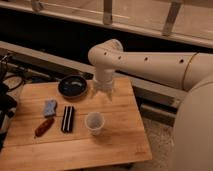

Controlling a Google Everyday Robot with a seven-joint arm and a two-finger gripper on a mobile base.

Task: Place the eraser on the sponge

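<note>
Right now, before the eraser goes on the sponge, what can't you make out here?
Camera view:
The claw, hanging right of the bowl: fingers pale and blurred against the table.
Bowl's inside: too dark to tell contents.
The dark gear left of the table: cut off by the frame edge.

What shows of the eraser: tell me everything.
The eraser is a long, narrow black block with two pale lengthwise stripes, lying flat on the wooden table, long axis running away from the camera. It sits between the reddish sausage-shaped object and the cup, touching neither. The gripper hangs beyond it, apart.
</note>
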